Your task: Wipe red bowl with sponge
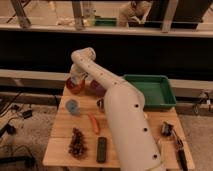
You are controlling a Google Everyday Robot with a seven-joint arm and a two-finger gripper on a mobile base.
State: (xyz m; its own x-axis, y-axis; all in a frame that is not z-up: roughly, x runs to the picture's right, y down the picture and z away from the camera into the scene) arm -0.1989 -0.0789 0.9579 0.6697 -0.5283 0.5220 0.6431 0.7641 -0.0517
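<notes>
Red bowl (75,88) beneath pincer (76,79), far-left table (62,131) corner.

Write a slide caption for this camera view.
The gripper hovers over the red bowl on the wooden table, with a purple bowl and green tray alongside.

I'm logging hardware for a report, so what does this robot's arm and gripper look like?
The arm is a thick, smooth cream-white shell of rounded tubular segments, with a few small dark dots on its side; no loose cables show. The gripper, at its far end over the red bowl, looks small and pale.
</notes>
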